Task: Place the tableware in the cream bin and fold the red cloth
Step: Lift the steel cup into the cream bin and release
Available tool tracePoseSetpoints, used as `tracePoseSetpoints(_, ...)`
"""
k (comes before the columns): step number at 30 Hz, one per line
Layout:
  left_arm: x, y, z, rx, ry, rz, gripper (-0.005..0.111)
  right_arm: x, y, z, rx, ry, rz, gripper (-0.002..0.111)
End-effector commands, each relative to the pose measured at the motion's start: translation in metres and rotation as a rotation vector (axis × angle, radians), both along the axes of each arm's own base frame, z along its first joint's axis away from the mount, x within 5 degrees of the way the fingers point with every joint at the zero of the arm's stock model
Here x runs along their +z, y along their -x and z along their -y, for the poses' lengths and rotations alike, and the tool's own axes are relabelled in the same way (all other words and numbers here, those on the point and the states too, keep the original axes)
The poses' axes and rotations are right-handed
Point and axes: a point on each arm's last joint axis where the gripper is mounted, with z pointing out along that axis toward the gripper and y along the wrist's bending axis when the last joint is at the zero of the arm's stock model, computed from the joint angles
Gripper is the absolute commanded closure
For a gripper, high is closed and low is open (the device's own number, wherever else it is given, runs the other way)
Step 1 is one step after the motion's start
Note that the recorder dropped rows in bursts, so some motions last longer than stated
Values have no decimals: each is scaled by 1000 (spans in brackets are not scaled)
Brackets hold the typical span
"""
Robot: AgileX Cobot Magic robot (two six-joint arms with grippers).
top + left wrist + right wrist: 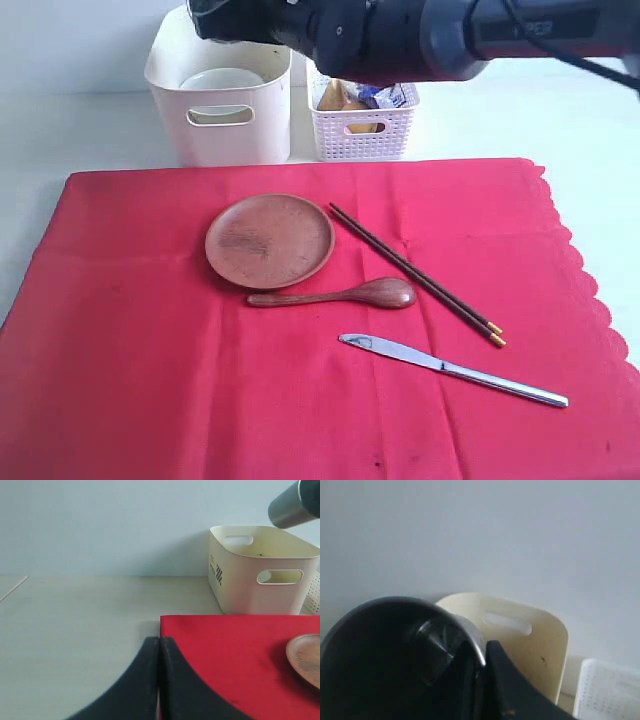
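Right gripper (480, 652): fingers pinched on steel cup (380, 645) rim, above cream bin (225, 140)
Left gripper (159, 642): fingers closed, empty, by red cloth (225, 650) corner
Bowl (220, 78): inside cream bin

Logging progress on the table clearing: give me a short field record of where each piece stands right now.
in cream bin: bowl
held: steel cup, right gripper shut on its rim, above the bin
on red cloth: plate, spoon, chopsticks, knife
cloth state: spread flat, unfolded
left gripper: shut, empty
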Motion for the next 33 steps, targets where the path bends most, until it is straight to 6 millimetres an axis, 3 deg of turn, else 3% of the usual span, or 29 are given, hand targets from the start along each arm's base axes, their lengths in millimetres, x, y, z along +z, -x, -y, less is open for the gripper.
tracePoseSetpoints(1,2,1,0,-4,2,12,106,-19,-25,-8,28,27,-90,108)
tracePoseSetpoints(10,2,1,0,-4,2,12,106,-46,-42,-16,55,61,-155,108)
tracePoseSetpoints(20,2,1,0,-4,2,12,106,-48,-41,-18,57,61,-159,73)
tracePoseSetpoints(23,2,1,0,-4,2,12,106,-47,-41,-18,62,65,-163,68)
tracePoseSetpoints(27,2,1,0,-4,2,12,106,-30,-37,-17,83,63,-164,64)
tracePoseSetpoints(33,2,1,0,-4,2,12,106,12,-20,-12,175,98,-221,63)
